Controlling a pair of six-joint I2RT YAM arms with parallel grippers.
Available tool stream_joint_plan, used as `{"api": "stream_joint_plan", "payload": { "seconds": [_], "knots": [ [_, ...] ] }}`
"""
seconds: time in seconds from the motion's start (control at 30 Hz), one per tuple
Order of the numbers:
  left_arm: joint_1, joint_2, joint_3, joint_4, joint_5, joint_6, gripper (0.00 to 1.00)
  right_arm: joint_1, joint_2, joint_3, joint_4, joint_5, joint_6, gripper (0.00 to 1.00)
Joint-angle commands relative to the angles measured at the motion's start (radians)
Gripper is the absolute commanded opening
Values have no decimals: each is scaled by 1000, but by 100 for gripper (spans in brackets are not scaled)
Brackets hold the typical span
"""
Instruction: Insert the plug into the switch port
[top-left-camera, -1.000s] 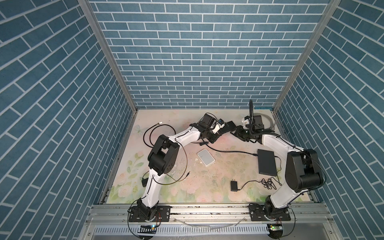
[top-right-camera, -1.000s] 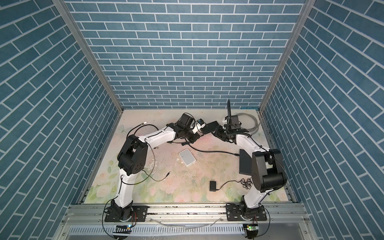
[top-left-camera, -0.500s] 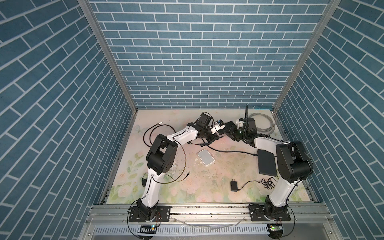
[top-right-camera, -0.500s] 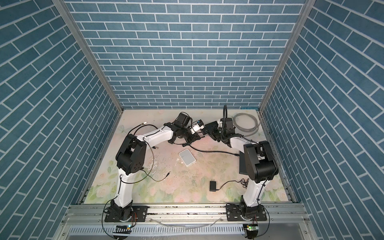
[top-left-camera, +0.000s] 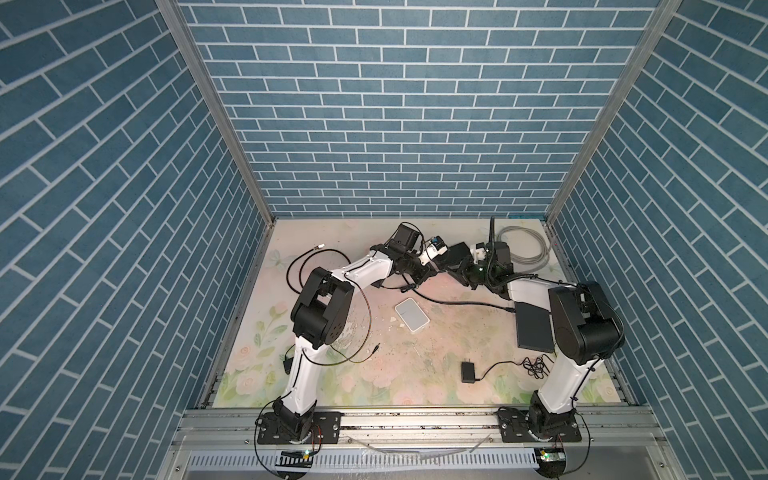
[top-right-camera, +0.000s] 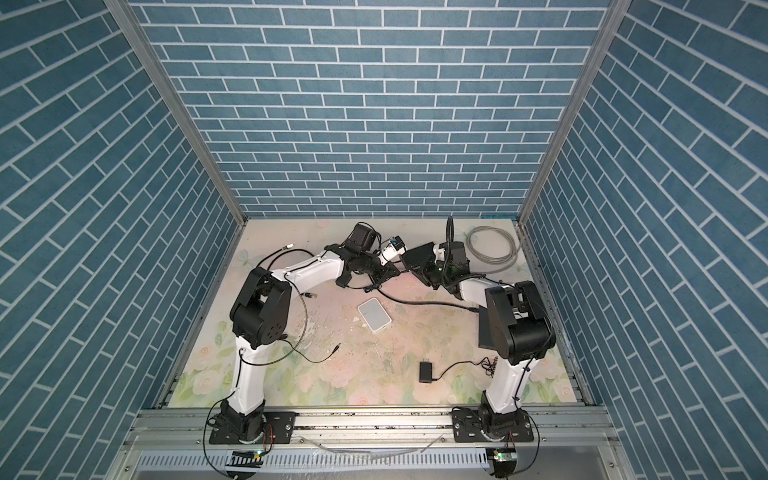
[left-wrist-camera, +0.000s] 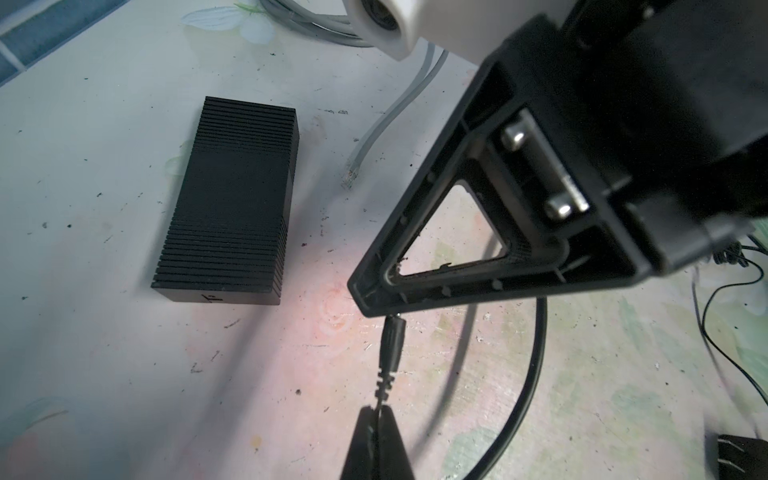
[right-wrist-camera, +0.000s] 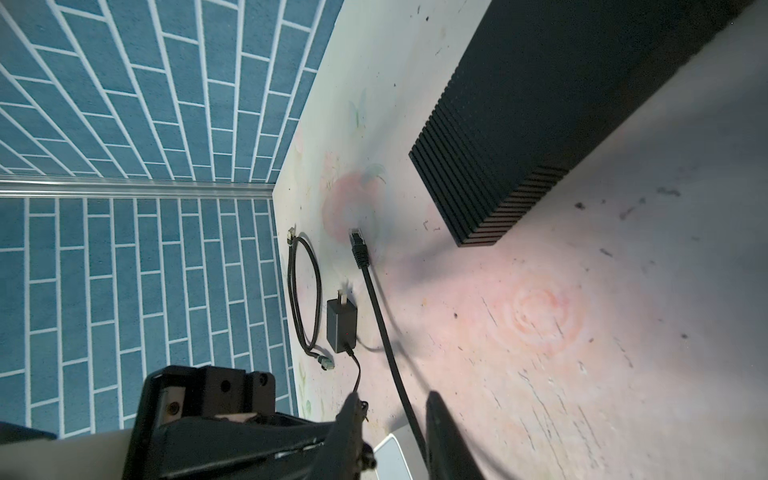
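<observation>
Left claw (left-wrist-camera: 376, 419) closed, pinching the plug (left-wrist-camera: 392, 336) by its lead (left-wrist-camera: 380, 390) just behind the barrel. Plug sits above the desk (left-wrist-camera: 104, 124), back centre. Right claw (right-wrist-camera: 392, 401) is at the plug's tip, its fingers (right-wrist-camera: 440, 419) standing apart. Switch (left-wrist-camera: 232, 199) lies flat on the desk, apart from the plug, beside the right arm in both top views.

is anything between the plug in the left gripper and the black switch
Yes. In the left wrist view a finger of the right gripper sits right at the tip of the plug, whose cable the left gripper pinches. The switch lies off to the side; its port isn't visible.
</observation>
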Motion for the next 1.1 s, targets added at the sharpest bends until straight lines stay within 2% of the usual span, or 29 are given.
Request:
{"api": "stream_joint_plan", "payload": {
  "seconds": [0.0, 0.37, 0.57, 0.63, 0.77, 0.9, 1.07],
  "knots": [
    [3, -7, -8, 12, 28, -5, 0, 7, -4, -40, 75, -26, 54, 25],
    [6, 5, -9, 34, 16, -25, 0, 14, -27, -81, 141, -42, 117, 10],
    [9, 13, -15, 53, 10, -37, 11, 17, -21, -105, 187, -38, 154, 7],
    [8, 15, -18, 62, 31, -37, 22, 16, -20, -103, 187, -37, 158, 6],
    [8, 13, -41, 120, 31, -57, 24, 16, -12, -97, 181, -38, 157, 6],
    [7, 19, -48, 105, 80, -31, 31, 16, -4, -100, 179, -33, 157, 6],
    [4, 34, -49, 97, 99, -6, 33, 17, -9, -102, 187, -36, 163, 6]
  ]
}}
